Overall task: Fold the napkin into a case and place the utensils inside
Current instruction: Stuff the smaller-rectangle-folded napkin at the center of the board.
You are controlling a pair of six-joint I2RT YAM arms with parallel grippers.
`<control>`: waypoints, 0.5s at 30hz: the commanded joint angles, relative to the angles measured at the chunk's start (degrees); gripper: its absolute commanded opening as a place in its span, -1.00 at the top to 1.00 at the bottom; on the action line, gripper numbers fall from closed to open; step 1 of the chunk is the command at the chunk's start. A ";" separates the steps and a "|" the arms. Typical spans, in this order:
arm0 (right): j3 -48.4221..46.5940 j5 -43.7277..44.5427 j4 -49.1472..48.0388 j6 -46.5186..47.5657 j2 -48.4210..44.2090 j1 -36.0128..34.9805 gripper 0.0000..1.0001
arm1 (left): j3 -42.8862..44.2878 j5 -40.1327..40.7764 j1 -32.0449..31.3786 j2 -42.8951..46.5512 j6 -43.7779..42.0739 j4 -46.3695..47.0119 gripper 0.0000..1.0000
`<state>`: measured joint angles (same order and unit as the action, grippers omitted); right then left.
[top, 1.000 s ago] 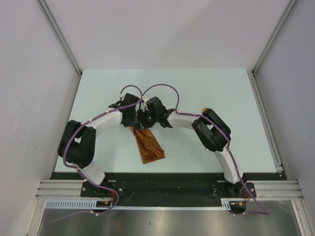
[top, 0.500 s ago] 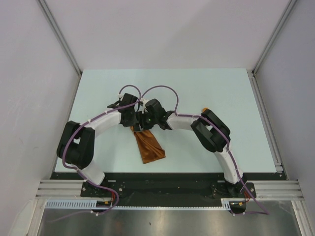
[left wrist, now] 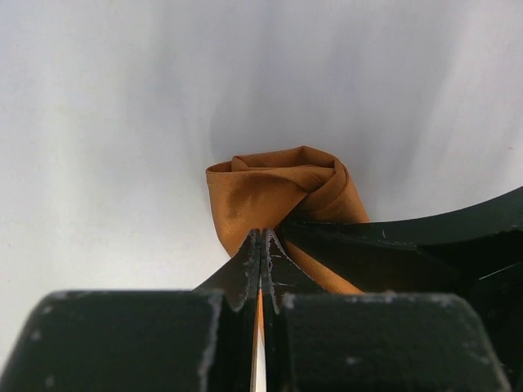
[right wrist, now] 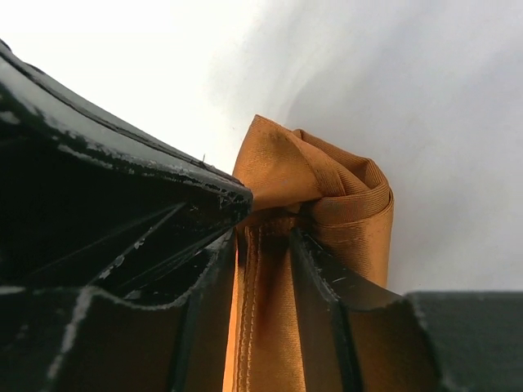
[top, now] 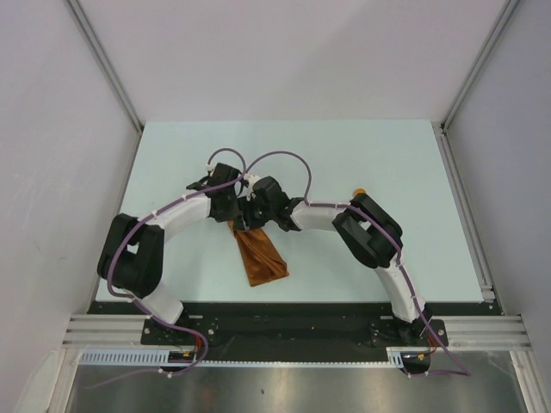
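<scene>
from the overhead camera i see both arms bent inward so the left gripper [top: 233,210] and right gripper [top: 251,215] meet tip to tip over the middle of the table [top: 387,155]. the napkin [top: 258,256] is folded into a long narrow strip; its far end sits right under the two grippers and the rest trails away from them toward the arm bases, slanting slightly to the right, flat on the surface. in the left wrist view, the left gripper [left wrist: 260,242] has its jaws pressed together with only a thin sliver of orange cloth showing in the seam, so it is clamped on the napkin [left wrist: 274,189], which bunches into a rolled lump just beyond the fingertips. a dark finger of the other gripper crosses in from the right, touching that lump. in the right wrist view, the right gripper [right wrist: 265,235] has its jaws partway apart, and the napkin [right wrist: 319,184] fills the gap between them, touching both fingers, with a stitched hem running down the middle; the cloth puffs up in folds just past the tips, against the other gripper's finger on the left.
</scene>
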<state>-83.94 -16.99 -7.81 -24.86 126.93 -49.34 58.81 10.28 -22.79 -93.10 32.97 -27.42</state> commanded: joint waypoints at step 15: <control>5.63 0.12 -2.81 -1.50 -0.28 0.56 1.00 | -1.85 0.26 0.11 3.27 -0.28 1.93 0.56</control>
<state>-80.84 -15.38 -12.58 -25.04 126.63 -49.15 57.63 10.11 -22.79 -92.66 32.99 -27.07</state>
